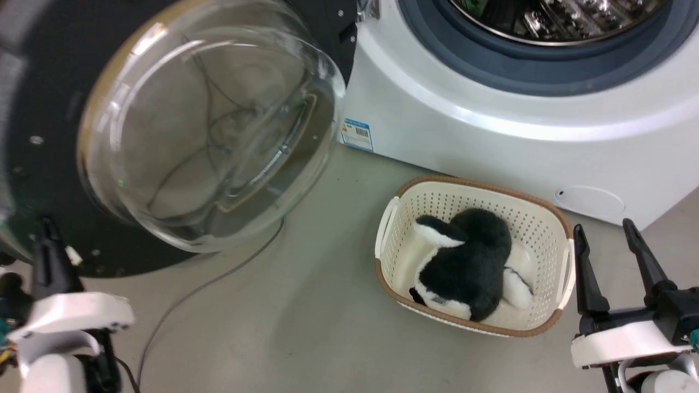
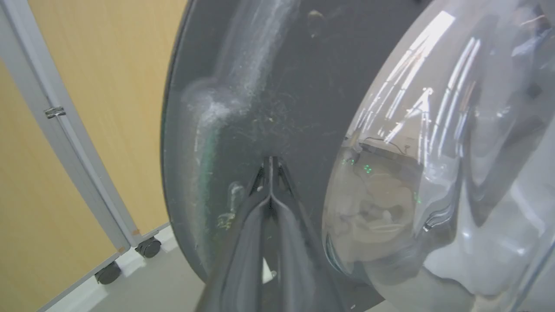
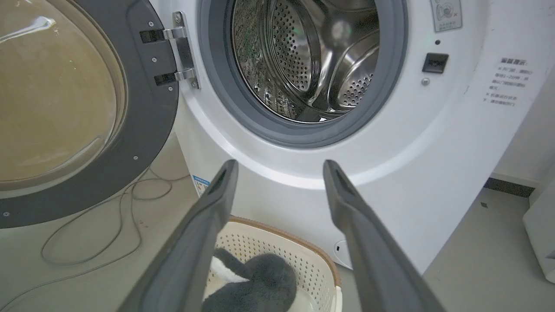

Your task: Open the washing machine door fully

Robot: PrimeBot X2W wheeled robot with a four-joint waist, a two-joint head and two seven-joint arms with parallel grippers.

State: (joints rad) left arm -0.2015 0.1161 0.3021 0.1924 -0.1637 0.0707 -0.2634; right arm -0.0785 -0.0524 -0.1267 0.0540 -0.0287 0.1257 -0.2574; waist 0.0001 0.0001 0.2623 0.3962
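1. Left wrist view puts the left gripper (image 2: 269, 164) with its two fingers pinched together on nothing. Its tips sit at the dark inner side of the washing machine door (image 2: 282, 99), between the door's rim and the glass bowl (image 2: 433, 173). Whether they truly touch, I cannot tell.
2. The right gripper (image 1: 602, 229) is spread wide and empty, well apart from the door and just beside the right rim of the basket (image 1: 565, 273).
3. The door is probably stiff and fairly heavy, turning only about its metal hinge (image 3: 182, 56). Its glossy face looks slippery, so a push on the flat dark ring near the free rim, far from the hinge, should give the most leverage. The bowl is curved glass; fingers would likely slide off it, and it should not be knocked.
4. The door hangs at the left edge of the front of the washing machine (image 1: 491, 136), swung well out, leaving the steel drum (image 3: 303, 65) exposed.
5. It is a large round disc with a dark grey ring that is screwed, dusty and smeared, around a clear bulging bowl catching ceiling lights.
6. A cable (image 1: 207, 289) lies on the floor beneath it.
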